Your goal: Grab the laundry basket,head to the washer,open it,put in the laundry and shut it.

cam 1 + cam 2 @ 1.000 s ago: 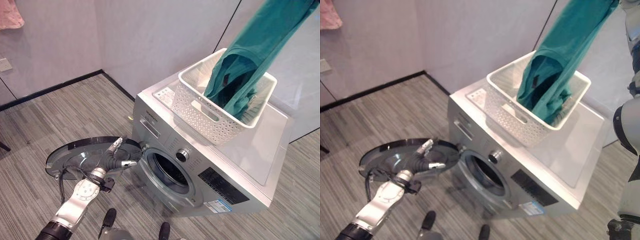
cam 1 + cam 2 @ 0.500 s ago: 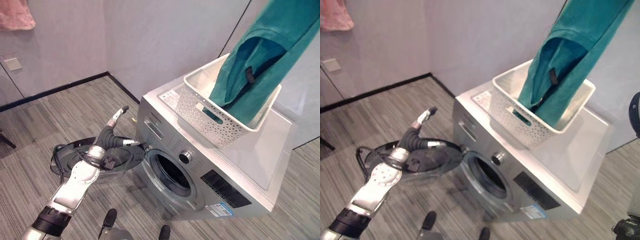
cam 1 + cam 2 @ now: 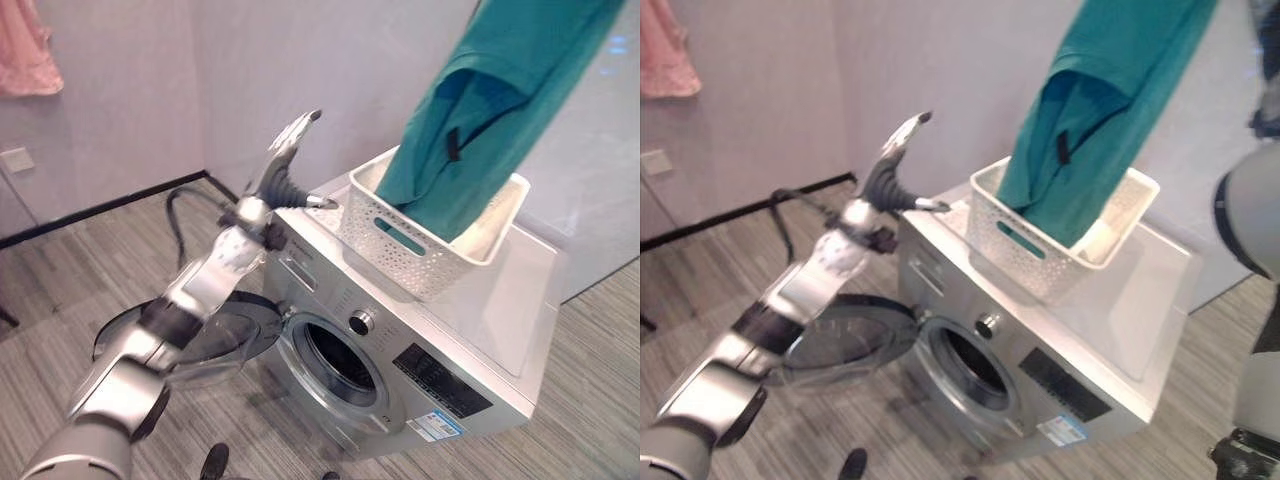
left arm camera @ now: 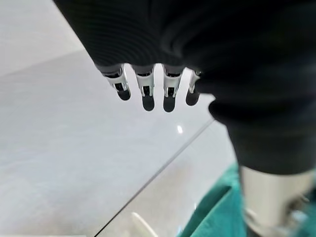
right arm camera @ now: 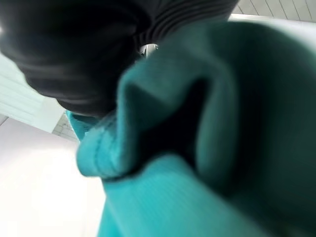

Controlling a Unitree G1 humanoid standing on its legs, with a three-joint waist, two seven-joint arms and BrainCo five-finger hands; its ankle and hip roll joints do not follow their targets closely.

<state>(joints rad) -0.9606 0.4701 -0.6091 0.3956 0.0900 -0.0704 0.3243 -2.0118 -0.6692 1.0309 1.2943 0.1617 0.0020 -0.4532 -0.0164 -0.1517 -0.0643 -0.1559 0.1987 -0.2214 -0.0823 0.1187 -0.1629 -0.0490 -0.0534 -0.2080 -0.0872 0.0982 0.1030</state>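
Observation:
A white perforated laundry basket (image 3: pixel 420 265) stands on top of the silver washer (image 3: pixel 450 330). The washer's round door (image 3: pixel 215 340) lies swung wide open to the left, and the drum opening (image 3: pixel 345 362) is dark. A teal garment (image 3: pixel 480 110) hangs from above with its lower end still inside the basket. My right hand (image 5: pixel 74 49) has the teal cloth (image 5: pixel 207 148) bunched in its grip. My left hand (image 3: pixel 285 165) is raised beside the basket's left corner, above the washer's top edge, fingers (image 4: pixel 143 89) straight and holding nothing.
A pink garment (image 3: pixel 25 50) hangs on the wall at the upper left, above a wall socket (image 3: pixel 15 158). Grey striped floor (image 3: pixel 60 280) spreads left of the washer. Walls stand close behind the machine.
My left hand has left the open door and risen to the level of the washer's top, close to the basket. The teal garment has been drawn a little higher out of the basket.

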